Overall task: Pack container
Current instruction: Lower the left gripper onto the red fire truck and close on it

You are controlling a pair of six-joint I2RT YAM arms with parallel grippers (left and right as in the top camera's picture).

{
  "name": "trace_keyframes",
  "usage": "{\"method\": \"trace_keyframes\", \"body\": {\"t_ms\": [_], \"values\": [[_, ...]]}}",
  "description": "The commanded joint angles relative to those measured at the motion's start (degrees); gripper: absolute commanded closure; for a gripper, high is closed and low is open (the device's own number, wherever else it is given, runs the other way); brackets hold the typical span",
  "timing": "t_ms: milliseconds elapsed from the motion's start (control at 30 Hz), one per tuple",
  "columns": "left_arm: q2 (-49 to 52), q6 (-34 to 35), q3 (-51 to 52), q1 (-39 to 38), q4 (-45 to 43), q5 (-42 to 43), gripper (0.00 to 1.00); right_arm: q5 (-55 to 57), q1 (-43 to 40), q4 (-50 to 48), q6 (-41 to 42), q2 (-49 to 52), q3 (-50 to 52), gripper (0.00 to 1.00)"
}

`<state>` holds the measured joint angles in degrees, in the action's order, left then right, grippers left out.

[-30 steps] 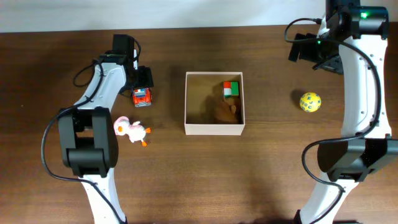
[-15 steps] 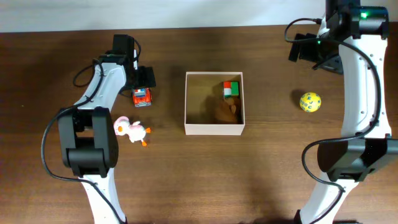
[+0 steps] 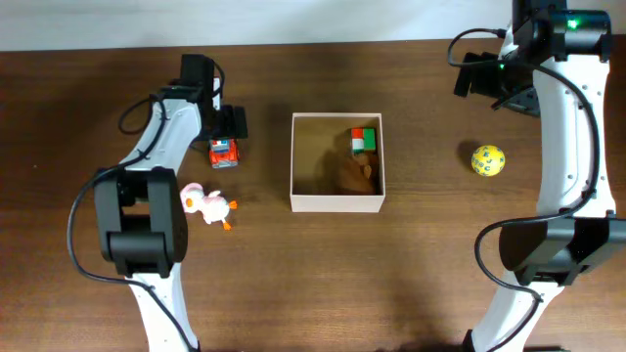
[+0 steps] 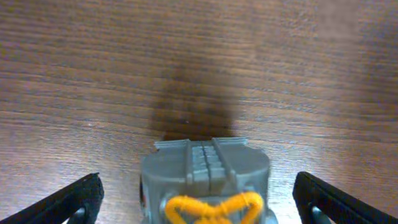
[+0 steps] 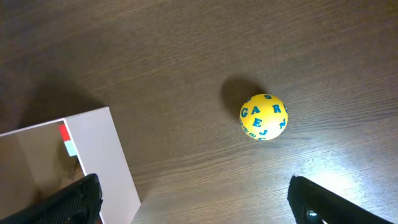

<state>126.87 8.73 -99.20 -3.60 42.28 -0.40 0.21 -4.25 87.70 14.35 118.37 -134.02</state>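
The left arm reaches forward from its base. The left gripper (image 3: 231, 125) hangs low at a red toy car (image 3: 223, 152), jaws spread wide either side and not touching it. Only the left wrist view shows the car's grey end with orange trim, perhaps a bumper. One duck (image 3: 205, 204) lies nearest. One container (image 3: 337, 202), between the arms, holds two toys: a green-and-red block (image 3: 363, 140) and something brown (image 3: 354, 174). One lettered yellow ball (image 3: 488, 159) lies to its right. Farthest, the right gripper (image 3: 481, 78) hovers high, jaws apart and empty.

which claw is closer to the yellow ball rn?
Right. The right claw hangs open just beyond the yellow ball, toward the table's far edge, not touching it. The left claw is across the container, open at the red toy car.
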Motion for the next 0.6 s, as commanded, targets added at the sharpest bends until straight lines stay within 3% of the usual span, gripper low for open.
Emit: {"method": "trace_keyframes", "body": {"t_ms": [0, 167, 367, 567], "values": [[2.95, -1.09, 0.72, -0.17, 0.42, 0.63, 0.0, 0.5, 0.0, -0.02, -0.37, -0.02, -0.9, 0.01], [3.52, -1.07, 0.72, -0.15, 1.09, 0.63, 0.0, 0.48, 0.0, -0.02, -0.37, -0.02, -0.9, 0.01], [3.5, -1.07, 0.7, -0.17, 1.36, 0.68, 0.16, 0.5, 0.0, -0.02, -0.37, -0.02, -0.9, 0.01], [3.41, -1.07, -0.59, -0.15, 2.47, 0.66, 0.22, 0.48, 0.0, -0.02, -0.37, -0.02, -0.9, 0.01]]}}
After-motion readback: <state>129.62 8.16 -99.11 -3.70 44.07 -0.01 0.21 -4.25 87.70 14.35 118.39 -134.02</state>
